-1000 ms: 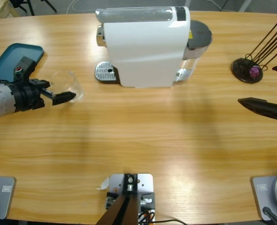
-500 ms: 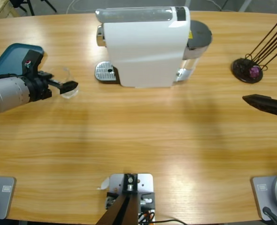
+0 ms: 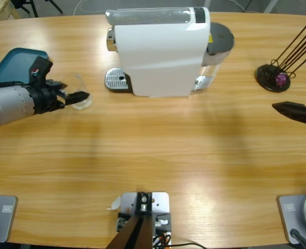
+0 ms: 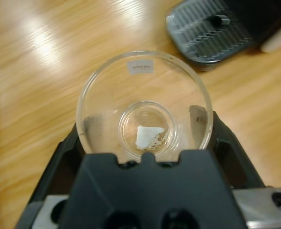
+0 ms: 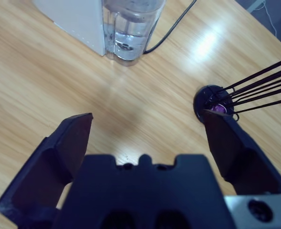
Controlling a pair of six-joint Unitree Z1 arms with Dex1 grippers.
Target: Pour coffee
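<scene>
Left of the coffee machine (image 3: 161, 52), the left gripper (image 3: 76, 97) is clamping a clear glass (image 4: 144, 107); the smooth glass could be slipping or tipping. The right gripper (image 5: 147, 131) is gaping, empty.

No text, brand, number or sign can be read anywhere. A small pale sticker (image 4: 140, 67) sits on the wall of the clear glass (image 4: 144, 106) in the left wrist view, with faint print on it too small to make out. In the high view, a yellow label (image 3: 211, 38) shows on the right side of the white coffee machine (image 3: 161, 52), where it meets the grey water tank; whatever it bears cannot be told. A white patch (image 4: 148, 136) at the bottom of the glass carries no legible marks.
</scene>
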